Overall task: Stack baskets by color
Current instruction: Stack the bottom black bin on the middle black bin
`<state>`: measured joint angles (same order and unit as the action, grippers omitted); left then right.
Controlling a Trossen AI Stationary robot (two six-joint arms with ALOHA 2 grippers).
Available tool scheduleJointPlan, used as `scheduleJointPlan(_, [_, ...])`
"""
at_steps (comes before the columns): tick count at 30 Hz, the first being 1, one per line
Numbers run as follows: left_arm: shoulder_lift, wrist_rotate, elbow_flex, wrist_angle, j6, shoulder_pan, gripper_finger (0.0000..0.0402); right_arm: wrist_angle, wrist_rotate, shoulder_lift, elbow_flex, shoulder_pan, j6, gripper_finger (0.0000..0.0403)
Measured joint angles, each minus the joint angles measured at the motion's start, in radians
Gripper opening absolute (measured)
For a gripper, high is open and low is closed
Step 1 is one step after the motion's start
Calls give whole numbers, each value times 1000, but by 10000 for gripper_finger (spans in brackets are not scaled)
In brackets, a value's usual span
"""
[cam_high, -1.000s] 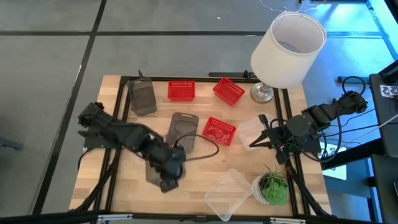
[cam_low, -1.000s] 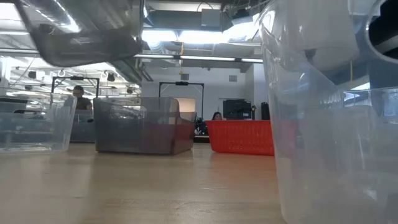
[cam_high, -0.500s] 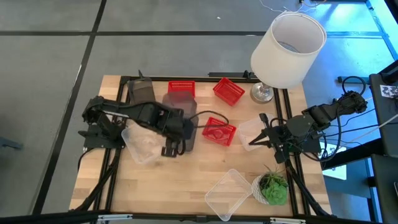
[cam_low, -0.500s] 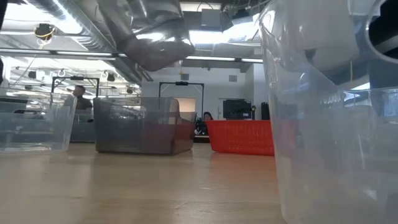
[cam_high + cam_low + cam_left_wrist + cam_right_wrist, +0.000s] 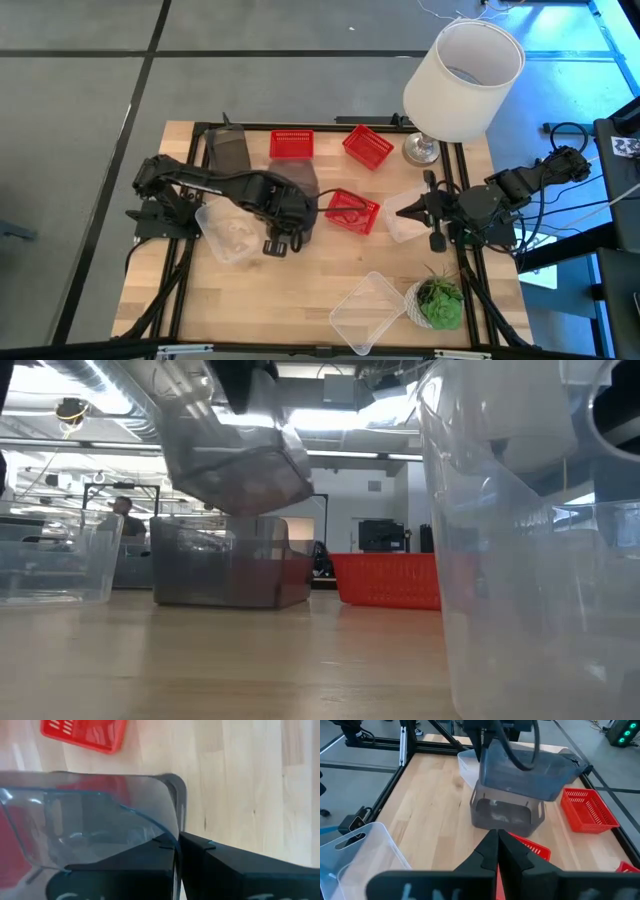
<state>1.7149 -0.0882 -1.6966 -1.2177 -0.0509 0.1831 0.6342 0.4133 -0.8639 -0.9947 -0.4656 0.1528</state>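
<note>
1. Jaws: left gripper (image 5: 177, 845) pinched on the rim of a smoky grey basket (image 5: 530, 765), carried tilted in the air above a second grey basket (image 5: 506, 815) standing on the table (image 5: 300, 300) near centre. Right gripper (image 5: 497, 842) pressed together, empty, waiting at the table's 3 o'clock edge.
2. Grey stock: a third grey basket (image 5: 229, 152) rests at 11 o'clock.
3. Red stock: three red mesh baskets, unstacked: one (image 5: 291, 145) at 12 o'clock, one (image 5: 367, 146) at 1 o'clock, one (image 5: 352, 211) just right of centre, close beside the grey pair.
4. Clear stock: one clear basket (image 5: 229, 231) at 9 o'clock, one (image 5: 404, 215) at 3 o'clock, one (image 5: 368, 310) at 5 o'clock beside the plant (image 5: 437, 303).
5. Risk: the carried basket hangs askew; if lowered so, a corner may catch the lower rim and jam or push that basket into the red one alongside.
6. Risk: the hold is on a thin rim only; the basket may swing or slip free.
</note>
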Motion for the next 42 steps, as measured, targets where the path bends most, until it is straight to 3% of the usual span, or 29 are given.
scheduleJointPlan(4, [0, 7, 54, 91, -20, -6, 0, 0, 9, 0, 0, 0, -1, 7])
scheduleJointPlan(17, [0, 54, 198, 161, -71, -13, 0, 0, 13, 0, 0, 0, -27, 7])
scheduleJointPlan(28, [0, 59, 215, 156, -132, -39, 2, 0, 13, 0, 0, 0, -28, 7])
scheduleJointPlan(33, [0, 100, 215, 157, -154, -48, 25, 0, 13, 0, 0, 0, -26, 7])
scheduleJointPlan(42, [0, 77, 197, 144, -207, -48, 68, -1, 13, 0, 0, 0, -24, 7])
